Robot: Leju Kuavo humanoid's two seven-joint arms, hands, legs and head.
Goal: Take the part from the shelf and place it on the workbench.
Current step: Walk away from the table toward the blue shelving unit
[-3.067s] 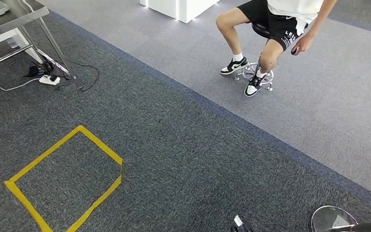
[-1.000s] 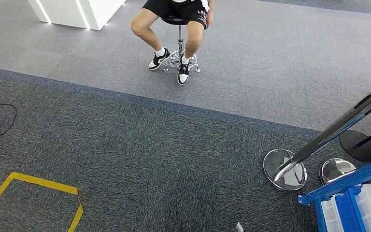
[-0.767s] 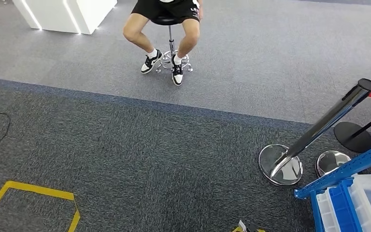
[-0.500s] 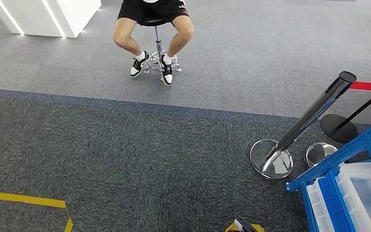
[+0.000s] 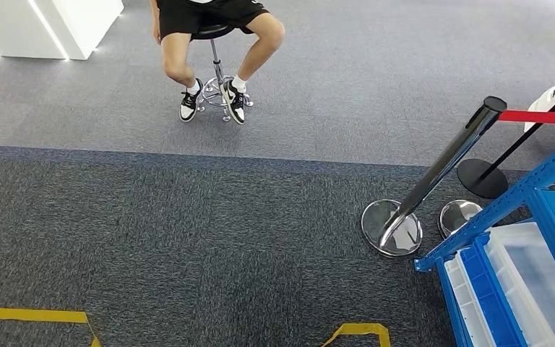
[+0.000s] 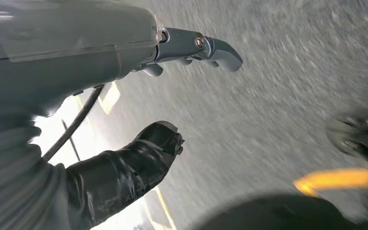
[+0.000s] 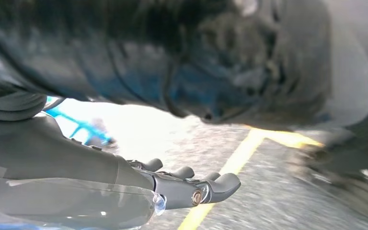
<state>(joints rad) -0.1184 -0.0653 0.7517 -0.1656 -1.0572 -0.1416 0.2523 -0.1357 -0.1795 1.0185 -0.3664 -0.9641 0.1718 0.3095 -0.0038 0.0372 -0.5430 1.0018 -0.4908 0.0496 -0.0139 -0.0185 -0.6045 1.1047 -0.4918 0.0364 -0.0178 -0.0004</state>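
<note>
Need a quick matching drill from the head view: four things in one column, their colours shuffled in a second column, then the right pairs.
Things:
1. shelf frame
2. barrier belt
3. floor tape
4. post

Colours:
A. yellow
B. shiny chrome with a black cap
C. blue
D. red

Pairs: 1-C, 2-D, 3-A, 4-B
</note>
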